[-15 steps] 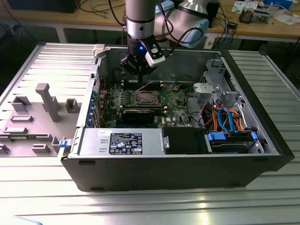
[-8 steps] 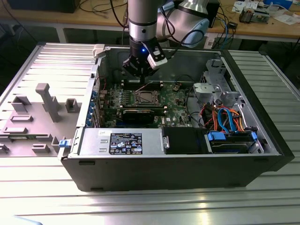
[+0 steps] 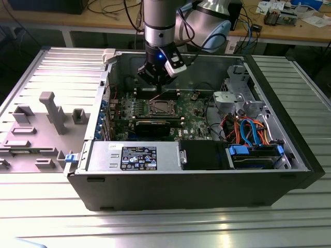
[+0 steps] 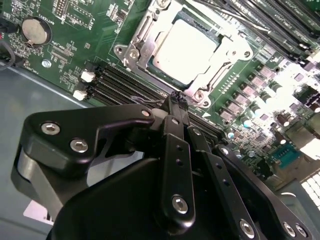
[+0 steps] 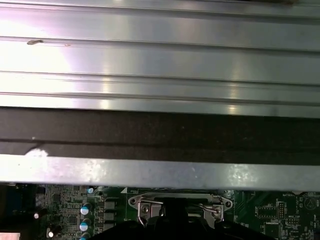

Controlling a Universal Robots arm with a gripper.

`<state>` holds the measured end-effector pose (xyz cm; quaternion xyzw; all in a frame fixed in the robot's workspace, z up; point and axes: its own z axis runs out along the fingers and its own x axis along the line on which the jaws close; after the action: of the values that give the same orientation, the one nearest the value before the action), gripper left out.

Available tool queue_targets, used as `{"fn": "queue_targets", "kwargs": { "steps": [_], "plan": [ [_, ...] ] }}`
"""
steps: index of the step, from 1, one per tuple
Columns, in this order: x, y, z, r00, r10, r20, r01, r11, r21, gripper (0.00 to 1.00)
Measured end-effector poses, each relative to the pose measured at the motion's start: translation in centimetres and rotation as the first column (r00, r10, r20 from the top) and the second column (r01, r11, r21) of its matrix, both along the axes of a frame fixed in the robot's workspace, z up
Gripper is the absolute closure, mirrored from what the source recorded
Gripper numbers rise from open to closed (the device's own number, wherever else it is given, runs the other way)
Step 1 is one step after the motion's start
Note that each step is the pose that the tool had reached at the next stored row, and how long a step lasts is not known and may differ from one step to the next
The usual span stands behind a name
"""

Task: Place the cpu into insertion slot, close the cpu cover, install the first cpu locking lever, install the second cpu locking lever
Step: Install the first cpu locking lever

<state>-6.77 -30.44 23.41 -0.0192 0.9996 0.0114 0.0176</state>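
The cpu [image 4: 185, 45] lies flat in the insertion slot [image 4: 127, 52], silvery top up. The cpu cover [image 4: 227, 47] is folded down around it. My gripper [image 4: 177, 101] is shut, its tips just off the socket's near edge, where a thin wire locking lever [image 4: 145, 100] runs up to them. Whether the wire is pinched does not show. In the exterior view my gripper [image 3: 155, 77] hangs inside the open computer case, just behind the slot [image 3: 161, 107]. The first wrist view has the socket's metal frame [image 5: 175, 202] right beyond my gripper [image 5: 175, 215].
Long black memory slots [image 4: 115, 80] run beside the socket, with a coin battery [image 4: 36, 29] further off. The case's metal wall [image 5: 160, 172] rises close behind the socket. A power supply [image 3: 134, 155] and a drive cage with blue cables [image 3: 253, 134] fill the case's front. Grey fixtures [image 3: 51, 111] stand outside.
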Motion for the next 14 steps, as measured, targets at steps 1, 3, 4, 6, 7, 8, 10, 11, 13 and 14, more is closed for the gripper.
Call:
{"fn": "queue_targets", "kwargs": {
  "steps": [1,3,4,6,7,8,10,11,13,14],
  "plan": [
    [0.04,0.06,-0.06,1.0000,0.000,0.0000,0.000,1.0000,0.0000,0.89],
    [0.09,0.24,-0.19,1.0000,0.001,0.0000,-0.001,1.0000,-0.0001,0.89],
    [0.10,0.34,-0.23,1.0000,0.001,0.0001,-0.001,1.0000,0.0000,0.89],
    [0.13,0.50,-0.33,1.0000,0.003,0.0000,-0.003,1.0000,0.0000,0.89],
    [0.20,0.55,-0.42,1.0000,0.004,0.0000,-0.004,1.0000,-0.0002,0.89],
    [0.26,0.56,-0.48,1.0000,0.009,-0.0001,-0.009,1.0000,-0.0010,0.89],
    [0.31,0.56,-0.53,0.9995,0.031,-0.0001,-0.031,0.9995,-0.0012,0.89],
    [0.41,0.57,-0.58,0.9990,0.045,0.0000,-0.045,0.9990,-0.0010,0.89],
    [0.55,0.57,-0.62,0.9990,0.045,0.0000,-0.045,0.9990,-0.0008,0.89],
    [0.68,0.57,-0.64,0.9990,0.045,0.0001,-0.045,0.9990,-0.0008,0.89]
  ]
}}
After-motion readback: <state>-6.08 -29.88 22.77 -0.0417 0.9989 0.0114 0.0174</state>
